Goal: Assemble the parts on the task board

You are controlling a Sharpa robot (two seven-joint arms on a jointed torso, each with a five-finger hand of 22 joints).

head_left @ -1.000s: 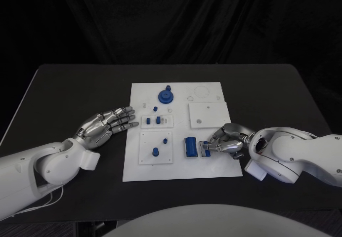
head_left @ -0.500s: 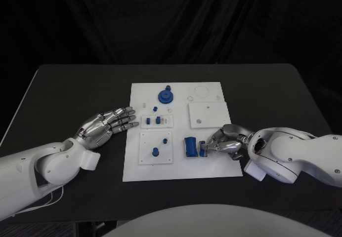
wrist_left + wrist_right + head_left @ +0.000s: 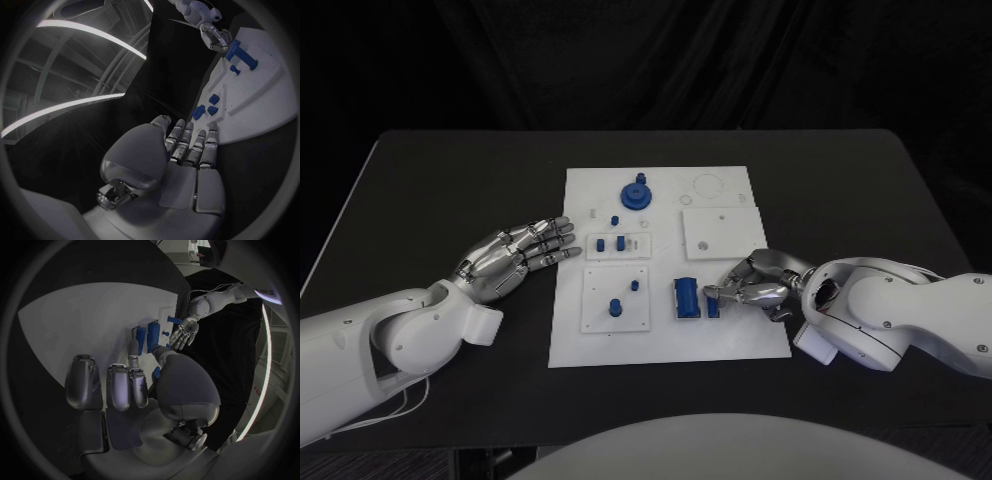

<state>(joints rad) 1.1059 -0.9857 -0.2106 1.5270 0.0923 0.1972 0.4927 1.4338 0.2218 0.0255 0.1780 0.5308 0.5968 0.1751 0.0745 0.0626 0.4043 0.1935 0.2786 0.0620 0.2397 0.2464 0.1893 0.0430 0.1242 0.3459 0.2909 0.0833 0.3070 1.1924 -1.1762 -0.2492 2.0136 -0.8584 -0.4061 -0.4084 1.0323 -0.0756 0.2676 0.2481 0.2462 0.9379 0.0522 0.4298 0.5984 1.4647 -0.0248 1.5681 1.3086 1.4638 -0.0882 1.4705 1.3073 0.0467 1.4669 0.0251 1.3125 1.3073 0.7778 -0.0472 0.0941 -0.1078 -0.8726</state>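
Observation:
The white task board (image 3: 661,335) lies mid-table. My right hand (image 3: 759,288) rests on the board's right side. One of its fingertips touches a small blue part (image 3: 714,306), which stands right beside an upright blue block (image 3: 685,297). In the right wrist view the block (image 3: 138,337) and the small part (image 3: 152,338) sit just past the fingertips (image 3: 134,360). My left hand (image 3: 516,255) lies open by the board's left edge, fingers spread and holding nothing. The left wrist view has its flat fingers (image 3: 190,145) pointing at the board (image 3: 262,100).
A round blue gear piece (image 3: 636,193) sits at the board's far end. Two small blue parts (image 3: 609,243) lie near the left fingertips, and two blue pegs (image 3: 622,297) stand in a square insert. A blank square insert (image 3: 718,232) lies far right.
The right hand's fingertips and the small blue part have shifted slightly toward the blue block. The left hand has not moved.

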